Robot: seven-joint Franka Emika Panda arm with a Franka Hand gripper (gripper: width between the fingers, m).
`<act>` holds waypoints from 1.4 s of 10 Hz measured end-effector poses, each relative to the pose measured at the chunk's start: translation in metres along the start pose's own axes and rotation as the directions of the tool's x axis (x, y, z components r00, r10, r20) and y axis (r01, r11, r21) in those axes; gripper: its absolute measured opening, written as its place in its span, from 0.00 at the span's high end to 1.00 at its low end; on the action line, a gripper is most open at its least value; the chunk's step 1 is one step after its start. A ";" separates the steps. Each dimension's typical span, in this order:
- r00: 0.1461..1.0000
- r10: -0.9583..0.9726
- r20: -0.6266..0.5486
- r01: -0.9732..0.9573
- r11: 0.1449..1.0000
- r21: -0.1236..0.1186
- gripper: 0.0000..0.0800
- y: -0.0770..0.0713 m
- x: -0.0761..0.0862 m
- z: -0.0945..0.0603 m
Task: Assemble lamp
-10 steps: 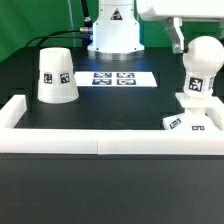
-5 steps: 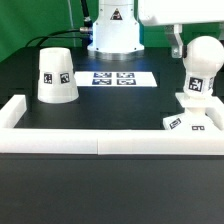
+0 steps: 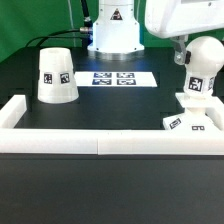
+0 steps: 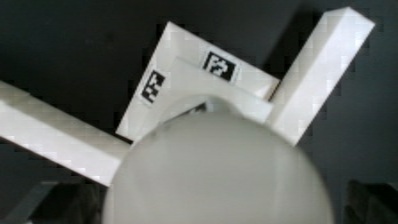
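The white rounded bulb [image 3: 203, 62] stands upright on the flat square base [image 3: 190, 122] at the exterior view's right, inside the corner of the rails. The truncated-cone shade [image 3: 56, 75] stands apart at the exterior view's left. My gripper [image 3: 185, 45] is around the bulb's top, with one dark finger showing beside it. In the wrist view the bulb [image 4: 217, 170] fills the middle, with the tagged base [image 4: 192, 75] beyond it. My gripper [image 4: 217, 208] is open, with dark fingers [image 4: 68, 200] at either side of the bulb and apart from it.
The marker board [image 3: 113, 78] lies in the middle at the back, before the robot's pedestal [image 3: 113, 35]. White border rails [image 3: 60, 143] run along the front and turn up both sides; they show as bars [image 4: 320, 70] in the wrist view.
The hand has moved lower, closer to the bulb's top. Bulb, base and shade have not moved.
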State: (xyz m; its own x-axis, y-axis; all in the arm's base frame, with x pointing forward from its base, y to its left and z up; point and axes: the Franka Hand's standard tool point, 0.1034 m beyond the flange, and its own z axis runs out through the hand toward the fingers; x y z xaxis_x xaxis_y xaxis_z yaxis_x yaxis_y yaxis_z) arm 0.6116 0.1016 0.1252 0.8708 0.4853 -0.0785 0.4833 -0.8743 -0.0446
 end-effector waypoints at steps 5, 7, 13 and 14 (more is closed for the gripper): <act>1.000 0.005 -0.006 -0.005 1.000 0.000 0.13 0.003 0.001 0.001; 1.000 0.006 -0.012 -0.006 1.000 -0.002 0.28 0.000 0.001 0.003; 0.980 0.198 -0.013 -0.198 0.980 0.006 0.28 0.000 0.001 0.003; 0.961 0.275 -0.012 -0.275 0.961 0.007 0.28 0.000 0.001 0.003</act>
State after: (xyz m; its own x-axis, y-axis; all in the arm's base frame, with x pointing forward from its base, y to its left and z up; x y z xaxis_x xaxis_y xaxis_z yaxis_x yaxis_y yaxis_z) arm 0.6122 0.1023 0.1219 0.9711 0.2263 -0.0755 0.2248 -0.9740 -0.0286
